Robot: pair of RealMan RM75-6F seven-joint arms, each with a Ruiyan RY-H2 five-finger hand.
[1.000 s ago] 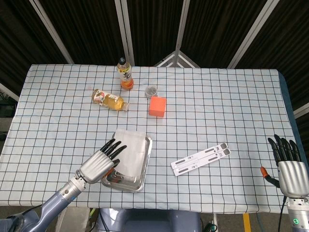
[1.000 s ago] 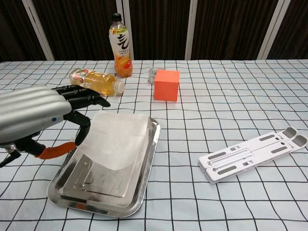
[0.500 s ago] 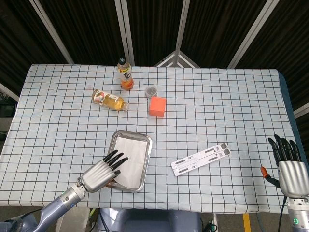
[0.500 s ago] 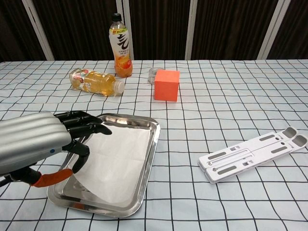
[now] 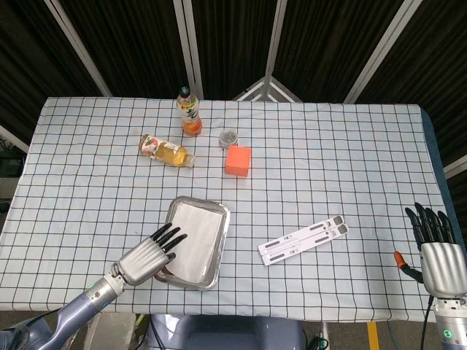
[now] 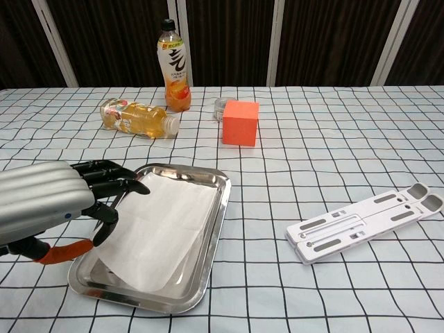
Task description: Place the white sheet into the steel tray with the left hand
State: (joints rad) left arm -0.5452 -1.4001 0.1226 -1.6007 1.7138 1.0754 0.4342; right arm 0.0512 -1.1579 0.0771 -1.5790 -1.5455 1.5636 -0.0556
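Note:
The steel tray (image 5: 222, 244) sits near the table's front edge, left of centre. The white sheet (image 5: 195, 237) lies inside it, its left edge still raised, and covers most of its floor. In the chest view the sheet (image 6: 163, 220) reaches down to the tray's (image 6: 220, 207) near left rim. My left hand (image 5: 149, 255) hovers at the tray's left side with its fingers (image 6: 114, 184) spread over the rim, and it still holds the sheet's left edge. My right hand (image 5: 438, 251) stands at the front right table edge, fingers straight and apart, empty; only the head view shows it.
Behind the tray are a lying tea bottle (image 5: 166, 150), an upright bottle (image 5: 189, 109), a small glass jar (image 5: 229, 136) and an orange block (image 5: 238, 160). A white folding stand (image 5: 303, 239) lies to the tray's right.
The sheet, held up over the tray a second ago, was lowered into it. My left hand came down and moved slightly to the left. The right hand stayed still.

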